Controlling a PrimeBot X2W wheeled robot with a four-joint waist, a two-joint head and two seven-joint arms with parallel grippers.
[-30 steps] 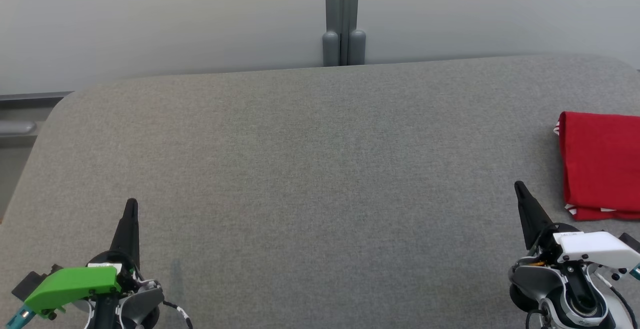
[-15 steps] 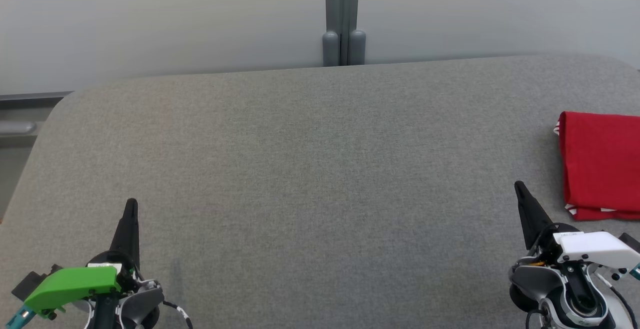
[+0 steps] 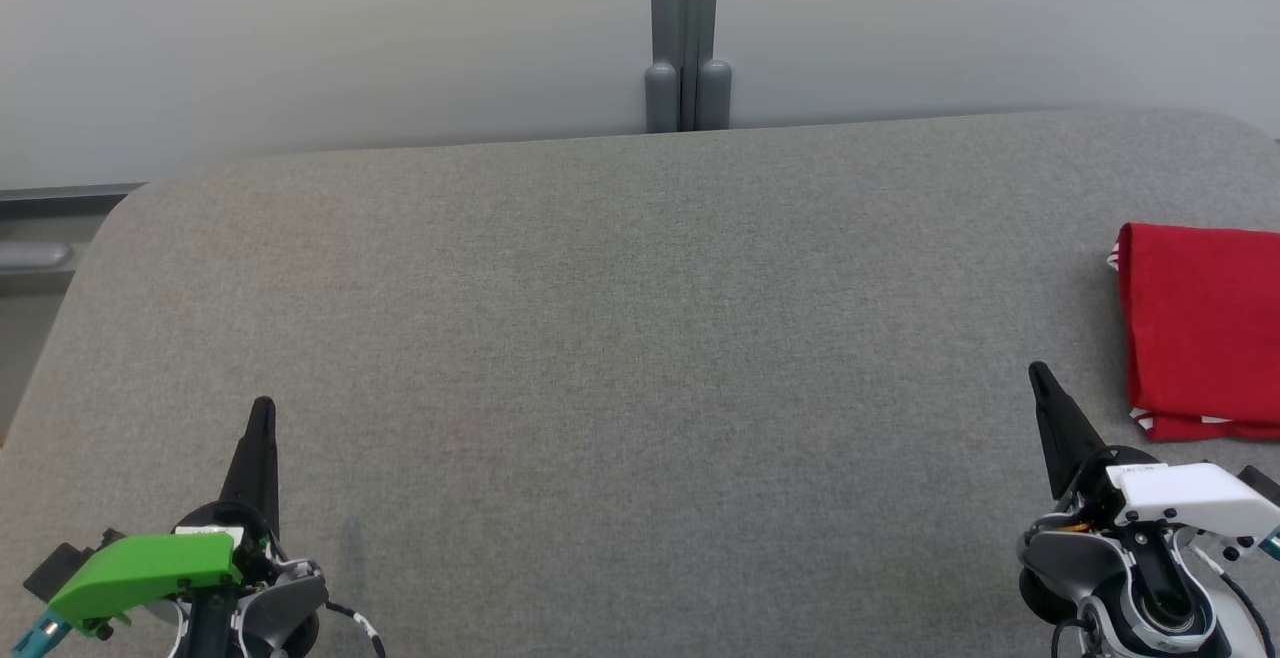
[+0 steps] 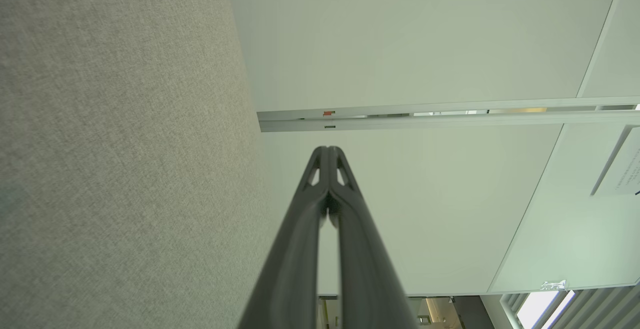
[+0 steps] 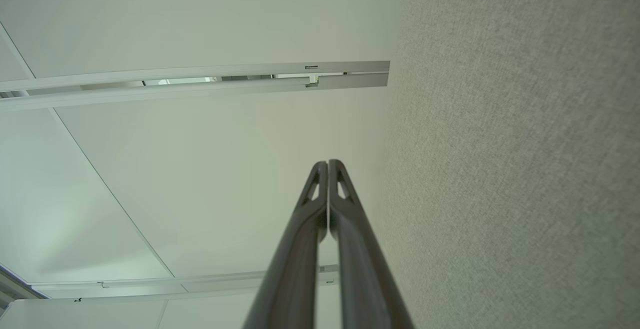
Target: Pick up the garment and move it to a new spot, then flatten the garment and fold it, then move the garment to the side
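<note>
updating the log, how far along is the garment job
Done, it seems: the red garment lies folded at the right side of the grey table, off to the side. In hand: nothing; the left gripper and right gripper are shut, empty and clear of it. Left: apparently nothing, though the frame cuts off the garment's right part.
</note>
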